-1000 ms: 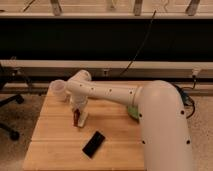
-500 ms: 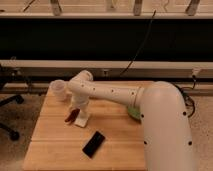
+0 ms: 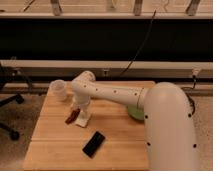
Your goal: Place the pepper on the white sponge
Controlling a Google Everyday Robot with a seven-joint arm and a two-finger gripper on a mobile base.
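Note:
The pepper (image 3: 71, 118) is a small dark red piece on the wooden table (image 3: 55, 145), left of centre. It sits right against the left edge of the white sponge (image 3: 83, 120), a small off-white block. My gripper (image 3: 77, 112) comes down from the white arm (image 3: 115, 95) and sits just above the pepper and the sponge, at the pepper's upper end. I cannot tell whether it is touching the pepper.
A white cup (image 3: 58, 89) stands at the table's back left corner. A flat black phone (image 3: 93, 144) lies nearer the front, right of the sponge. A green object (image 3: 133, 112) shows behind the arm at the right. An office chair base (image 3: 10, 131) stands left of the table.
The pepper has tipped over to the left, at the sponge's left edge, and the gripper tip has barely moved. The phone and cup have not moved.

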